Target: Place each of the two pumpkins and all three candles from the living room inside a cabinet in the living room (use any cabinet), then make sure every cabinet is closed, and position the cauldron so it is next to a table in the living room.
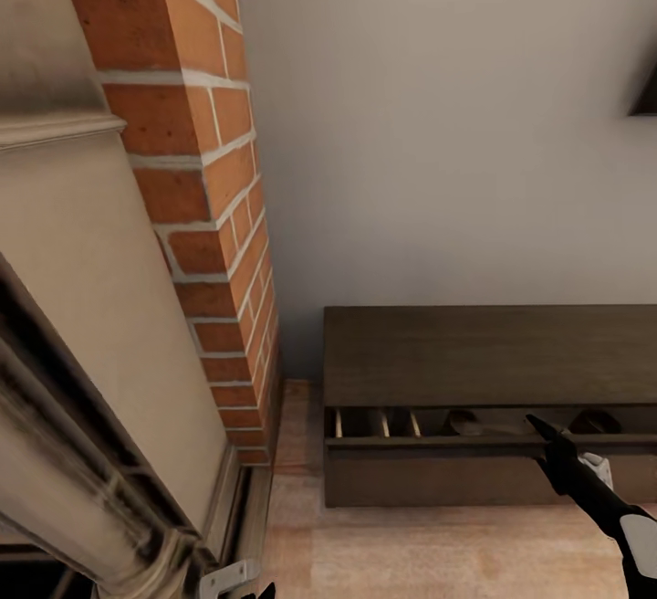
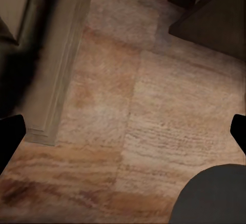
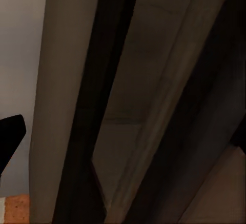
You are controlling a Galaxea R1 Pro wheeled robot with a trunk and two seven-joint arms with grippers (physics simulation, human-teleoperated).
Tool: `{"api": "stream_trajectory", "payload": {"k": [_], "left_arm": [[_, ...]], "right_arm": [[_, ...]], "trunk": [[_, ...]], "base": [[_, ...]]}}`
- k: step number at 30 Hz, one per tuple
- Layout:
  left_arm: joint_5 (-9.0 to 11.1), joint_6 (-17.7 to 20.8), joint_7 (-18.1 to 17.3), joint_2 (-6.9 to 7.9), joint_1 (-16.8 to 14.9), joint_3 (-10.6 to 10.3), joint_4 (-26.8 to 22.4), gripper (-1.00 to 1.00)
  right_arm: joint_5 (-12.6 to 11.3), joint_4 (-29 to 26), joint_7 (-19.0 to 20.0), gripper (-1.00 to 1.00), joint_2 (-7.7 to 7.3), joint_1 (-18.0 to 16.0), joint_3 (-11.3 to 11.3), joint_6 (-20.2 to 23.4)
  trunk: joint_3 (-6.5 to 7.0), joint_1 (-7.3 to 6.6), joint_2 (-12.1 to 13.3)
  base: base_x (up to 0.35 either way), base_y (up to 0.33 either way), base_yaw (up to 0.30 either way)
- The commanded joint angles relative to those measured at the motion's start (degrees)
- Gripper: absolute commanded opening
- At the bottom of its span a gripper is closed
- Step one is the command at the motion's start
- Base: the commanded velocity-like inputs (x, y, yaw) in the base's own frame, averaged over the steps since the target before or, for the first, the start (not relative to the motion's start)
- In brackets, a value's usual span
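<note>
The long dark-brown cabinet [image 1: 484, 357] stands against the wall at the lower right of the head view. Its top drawer [image 1: 438, 442] is pulled out a little, showing three pale candles and the two pumpkins inside. My right gripper [image 1: 545, 435] is at the drawer's front edge, and in the right wrist view the gripper [image 3: 123, 137] is open, close against the cabinet's dark boards [image 3: 154, 80]. My left gripper [image 2: 123, 134] hangs open over bare floor. The cauldron and table are out of view.
A red brick fireplace column [image 1: 214, 215] with a pale mantel [image 1: 73, 243] fills the left side, its base close to the cabinet's left end. Tan tiled floor [image 2: 133, 121] lies between them. A dark rounded shape [image 2: 215, 196] sits near the left gripper.
</note>
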Motion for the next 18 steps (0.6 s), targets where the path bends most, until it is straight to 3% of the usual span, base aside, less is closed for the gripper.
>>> {"api": "stream_trajectory", "payload": {"k": [1, 9, 18], "left_arm": [[0.0, 0.0, 0.0, 0.0, 0.0, 0.0, 0.0, 1.0], [0.0, 0.0, 0.0, 0.0, 0.0, 0.0, 0.2, 1.0], [0.0, 0.0, 0.1, 0.07, 0.0, -0.1, 0.2, 1.0]], "right_arm": [[-1.4, -1.9, 0.2, 1.0, 0.01, 0.0, 0.0, 0.3], [-1.4, -1.9, 0.3, 1.0, 0.01, 0.0, 1.9, -1.4], [-1.4, -1.9, 0.3, 1.0, 0.03, 0.0, 2.0, -1.5]], "trunk": [[0.01, 0.0, 0.0], [0.01, 0.0, 0.0], [0.01, 0.0, 0.0]], "base": [[0.276, -0.17, 0.0], [0.269, -0.126, 0.0], [0.029, -0.008, 0.0]]}}
